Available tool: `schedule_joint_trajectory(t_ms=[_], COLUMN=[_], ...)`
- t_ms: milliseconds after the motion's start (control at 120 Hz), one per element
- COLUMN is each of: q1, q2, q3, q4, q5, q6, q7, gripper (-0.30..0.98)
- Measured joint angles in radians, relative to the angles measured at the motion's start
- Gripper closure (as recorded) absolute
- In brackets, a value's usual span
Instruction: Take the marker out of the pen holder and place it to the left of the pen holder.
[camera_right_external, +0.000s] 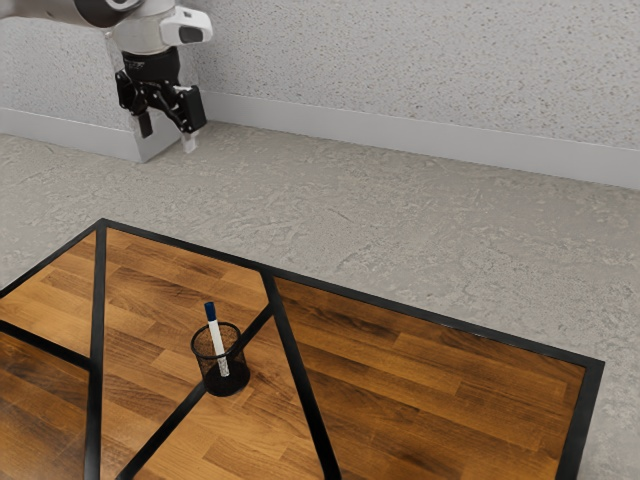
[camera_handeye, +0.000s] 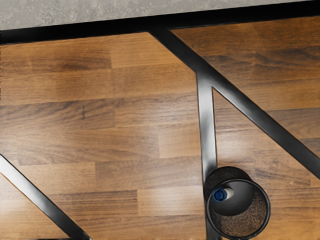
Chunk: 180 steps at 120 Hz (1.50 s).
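Gripper (camera_right_external: 168, 136) hanging open, fingers standing apart. Marker (camera_right_external: 216, 334) leaning inside pen holder (camera_right_external: 226, 386), blue cap pointing up; holder sitting on tabletop (camera_right_external: 430, 385), inward from far edge, overlapping black strip (camera_right_external: 160, 437).

The arm (camera_right_external: 60, 12) is cropped by the exterior view's top and left edges, while pale print on the black claw (camera_right_external: 168, 138) is too small to read. The worktop (camera_right_external: 430, 400) runs out of frame at the exterior view's left and bottom. Dark mesh on the holder (camera_right_external: 205, 357) obscures the lower end of the marker (camera_right_external: 215, 335), and the holder covers part of a black strip (camera_right_external: 165, 431). Seen nearly end-on in the wrist view, the marker's blue cap (camera_handeye: 219, 194) hides much of its white body.
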Motion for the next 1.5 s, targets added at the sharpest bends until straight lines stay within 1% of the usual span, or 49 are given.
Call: schedule_joint_trajectory(t_ms=[208,275,342,433,492,542,658,742,792,825,908,1000,1117,1283,1367,1500], q1=[0.036,0.049,0.073,0.114,0.127,0.138,0.190,0.202,0.195,0.176,0.117,0.054,0.022,0.025,0.026,0.012], q2=[0.000,0.000,0.058,0.231,0.295,0.319,0.383,0.424,0.409,0.378,0.291,0.240,0.236,0.223,0.172,0.124], q3=[0.000,-0.007,-0.007,-0.008,-0.009,-0.009,-0.010,-0.019,-0.023,-0.023,-0.019,-0.015,-0.015,-0.002,0.017,0.025], q4=[-0.001,0.015,0.004,-0.038,-0.045,-0.049,-0.051,-0.047,-0.047,-0.062,-0.169,-0.313,-0.368,-0.429,-0.511,-0.582], q5=[-0.031,-0.026,-0.021,-0.023,-0.037,-0.055,-0.124,-0.166,-0.189,-0.203,-0.239,-0.303,-0.357,-0.382,-0.385,-0.383], q6=[-0.004,-0.008,-0.010,-0.012,-0.011,-0.010,-0.009,-0.007,-0.006,-0.007,0.010,0.104,0.227,0.334,0.381,0.436], q7=[0.024,0.030,0.036,0.043,0.046,0.049,0.052,0.047,0.039,0.031,0.001,-0.033,-0.070,-0.110,-0.122,-0.134], gripper=[0.00,0.00,0.00,0.00,0.00,0.00,0.00,0.00,0.00,0.00,0.00,0.00,0.00,0.00,0.00,0.00])
